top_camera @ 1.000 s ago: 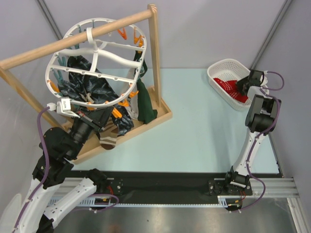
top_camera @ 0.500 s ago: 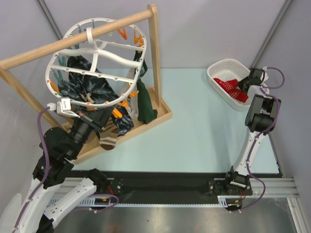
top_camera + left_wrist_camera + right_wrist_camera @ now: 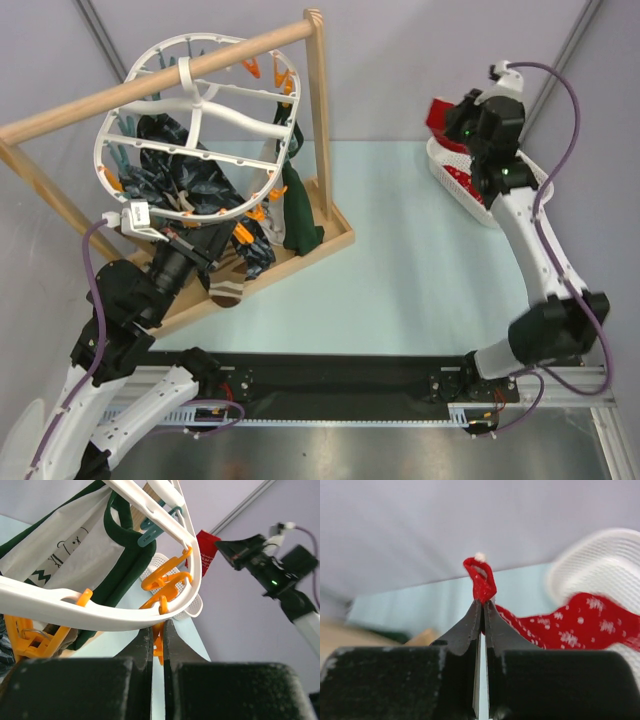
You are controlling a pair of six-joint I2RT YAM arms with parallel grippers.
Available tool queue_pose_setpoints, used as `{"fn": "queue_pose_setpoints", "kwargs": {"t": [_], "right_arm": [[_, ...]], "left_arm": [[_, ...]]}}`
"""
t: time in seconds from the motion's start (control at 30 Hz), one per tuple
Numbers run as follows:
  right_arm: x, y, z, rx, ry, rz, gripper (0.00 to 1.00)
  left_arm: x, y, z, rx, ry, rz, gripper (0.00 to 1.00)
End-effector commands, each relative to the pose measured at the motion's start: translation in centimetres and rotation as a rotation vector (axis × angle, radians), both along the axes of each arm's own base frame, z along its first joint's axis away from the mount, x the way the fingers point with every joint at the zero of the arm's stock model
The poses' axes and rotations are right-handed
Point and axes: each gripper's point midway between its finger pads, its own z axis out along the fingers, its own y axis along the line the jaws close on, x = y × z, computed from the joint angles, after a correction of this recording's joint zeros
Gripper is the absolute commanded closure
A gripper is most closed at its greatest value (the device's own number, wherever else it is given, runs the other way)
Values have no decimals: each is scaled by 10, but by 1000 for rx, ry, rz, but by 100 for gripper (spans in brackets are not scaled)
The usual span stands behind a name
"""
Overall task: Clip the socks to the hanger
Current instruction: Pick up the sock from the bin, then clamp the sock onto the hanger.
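**Item:** red sock [image 3: 572,625], white-specked.
**Location:** in the air above the white basket [image 3: 455,176] at the far right of the worktop [image 3: 400,260]. Its tail trails back toward the basket; whether it hangs free cannot be told.
**Holder:** right claw [image 3: 481,603], closed tight on a folded edge near the cuff.
**Counterpart:** left claw [image 3: 157,630], closed on an orange clip [image 3: 158,647] under the near rim of the hanger [image 3: 100,150]. The hanger hangs from the wooden rack [image 3: 60,115] well to the left, with dark patterned socks [image 3: 205,180] already on it.
**Step, as judged:** carrying the sock across to that clip.
**Handling notes:**
- Raise the sock until its tail is free of the basket.
- Travel high enough to pass the rack post.
- Present the pinched edge squarely into the clip's mouth.
- Keep the rim steady, since it will likely swing if nudged.
- Let go only once the clip bites.
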Motion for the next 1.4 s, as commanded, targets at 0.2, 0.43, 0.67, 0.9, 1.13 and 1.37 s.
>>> {"fn": "queue_pose_setpoints", "kwargs": {"t": [0.2, 0.43, 0.67, 0.9, 1.13, 1.37], "right_arm": [[-172, 173, 25, -116, -88, 642, 100], [-283, 265, 20, -51, -131, 1128, 100], [-329, 331, 7, 22, -89, 1408, 100], [-341, 368, 10, 109, -78, 1516, 100], [-334, 382, 21, 204, -46, 1545, 100], [-325, 389, 28, 277, -17, 1593, 100]], "left_arm": [[1, 2, 2, -1, -1, 12, 100], [0, 2, 8, -4, -11, 9, 100], [-3, -3, 8, -20, -6, -22, 100], [-7, -1, 14, -31, -15, -27, 100], [-13, -1, 19, -38, -32, -45, 100], [-15, -2, 21, -38, -42, -55, 100]]}}
